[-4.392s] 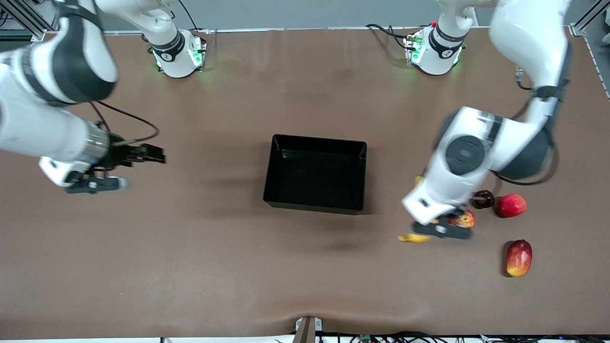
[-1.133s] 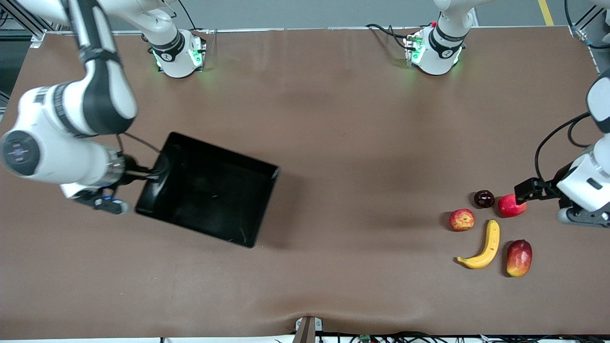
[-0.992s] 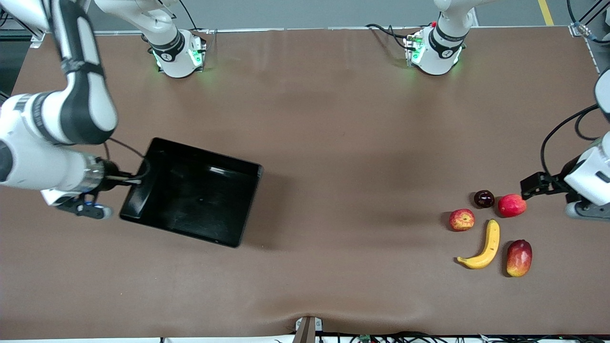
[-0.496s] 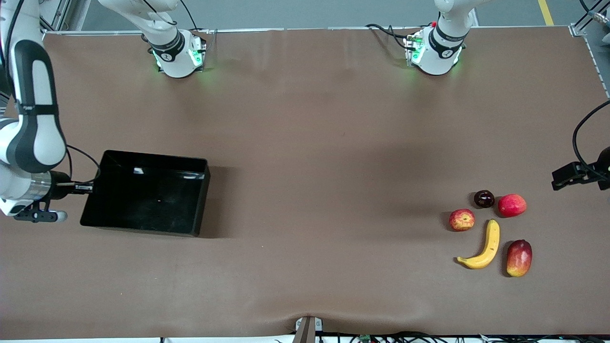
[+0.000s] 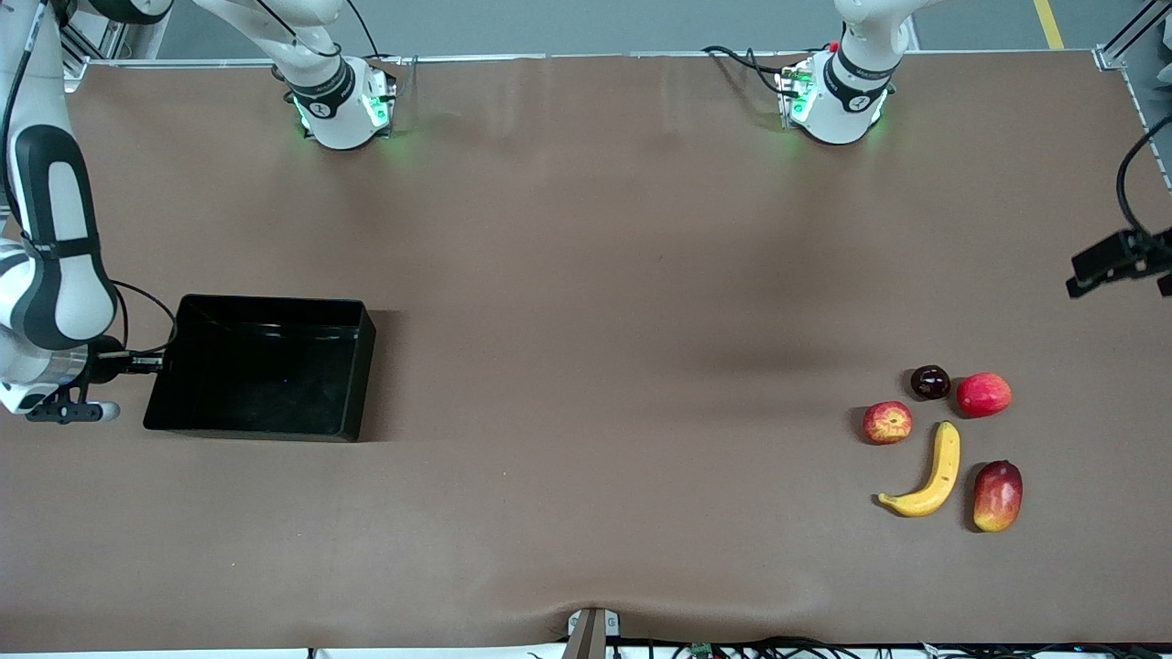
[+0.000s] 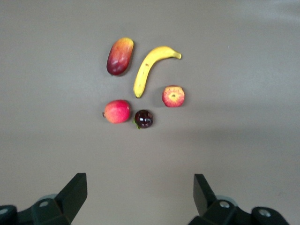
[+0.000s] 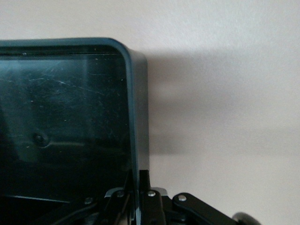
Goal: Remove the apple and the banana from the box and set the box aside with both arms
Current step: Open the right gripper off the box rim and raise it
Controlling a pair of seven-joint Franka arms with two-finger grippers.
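Observation:
The black box (image 5: 261, 384) lies at the right arm's end of the table. My right gripper (image 5: 151, 363) is shut on its end wall, and the right wrist view shows the fingers (image 7: 140, 187) clamping the thin wall of the box (image 7: 65, 122). The yellow banana (image 5: 934, 471) and the streaked apple (image 5: 887, 422) lie on the table at the left arm's end. My left gripper (image 5: 1112, 261) is open and empty, up in the air by the table's edge. The left wrist view shows its jaws (image 6: 140, 185) spread wide, with the banana (image 6: 147, 70) and the apple (image 6: 173, 96) well clear of them.
A plain red fruit (image 5: 983, 394), a dark round fruit (image 5: 930, 382) and a red-and-yellow mango (image 5: 997, 494) lie around the banana. In the left wrist view they show as the red fruit (image 6: 117, 111), the dark fruit (image 6: 143, 118) and the mango (image 6: 120, 56).
My right gripper has dragged the box from the table's middle to the right arm's end and turned it square. My left gripper has let the fruits lie and drawn away to the table's edge.

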